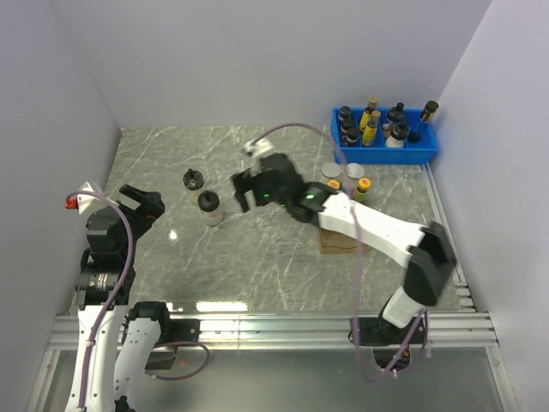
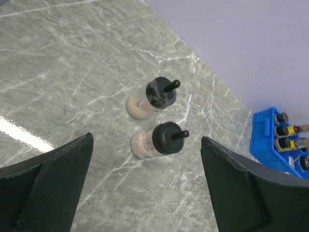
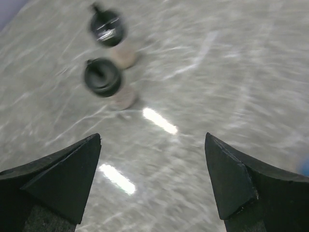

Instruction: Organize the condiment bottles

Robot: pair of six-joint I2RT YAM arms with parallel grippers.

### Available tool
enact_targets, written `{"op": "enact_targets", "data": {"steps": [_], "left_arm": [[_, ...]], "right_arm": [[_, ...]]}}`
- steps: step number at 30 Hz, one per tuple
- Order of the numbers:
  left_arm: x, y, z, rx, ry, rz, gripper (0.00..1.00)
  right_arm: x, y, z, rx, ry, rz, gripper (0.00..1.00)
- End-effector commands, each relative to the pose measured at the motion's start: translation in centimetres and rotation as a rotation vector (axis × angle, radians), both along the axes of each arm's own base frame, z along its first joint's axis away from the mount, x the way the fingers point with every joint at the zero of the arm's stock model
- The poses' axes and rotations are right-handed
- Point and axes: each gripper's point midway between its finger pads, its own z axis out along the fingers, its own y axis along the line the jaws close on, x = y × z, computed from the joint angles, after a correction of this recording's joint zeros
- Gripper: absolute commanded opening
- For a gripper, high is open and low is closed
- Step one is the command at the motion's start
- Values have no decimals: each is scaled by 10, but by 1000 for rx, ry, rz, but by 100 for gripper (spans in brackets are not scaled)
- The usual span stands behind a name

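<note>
While left claw [image 2: 146, 139], right claw [image 3: 152, 137] gape, 2 round black-capped bottles [image 2: 155, 95] [image 2: 158, 140] stand on marble [image 2: 72, 58].

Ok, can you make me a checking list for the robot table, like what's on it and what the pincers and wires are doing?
Surface: grey marbled tabletop, bright glare spots, no spills seen.
Job's things: two black-capped little bottles upright, left of centre; two silver-lidded jars and yellow-capped sauce bottles grouped by the right arm, one partly hidden.
Clutter: blue bin crowded with bottles, far right corner; brown flat piece under the right arm.
Pincers: left pincer open, empty; right pincer open, empty, near the little bottles.
Cables: purplish cable looping along each arm.
Surroundings: plain pale walls on three sides; nothing else seen.
</note>
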Motion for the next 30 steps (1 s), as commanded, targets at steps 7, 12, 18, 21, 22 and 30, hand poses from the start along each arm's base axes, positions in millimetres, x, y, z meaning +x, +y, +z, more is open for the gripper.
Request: {"op": "enact_targets", "data": {"steps": [7,12,18,21,22,30], "left_arm": [[-9,2,9,18,-36,4,99],[-10,1,5,11,-31,0,99],[-9,-2,2,-2,-33,-12,99],[-9,-4,0,-4,-27,-20,99],[-9,-3,-1,1,-26,-20,99],[-7,-2,-3,9,-17,-16,99]], "right_arm": [[1,127,-45,26,4,240,98],[13,148,-59,30,-14,239,99],[43,158,-82,-31,-27,142,99],[47,170,-87,-32,-18,159,99],[51,172,-101,-52,0,151,99],[66,159,-114,-80,29,50,89]]}}
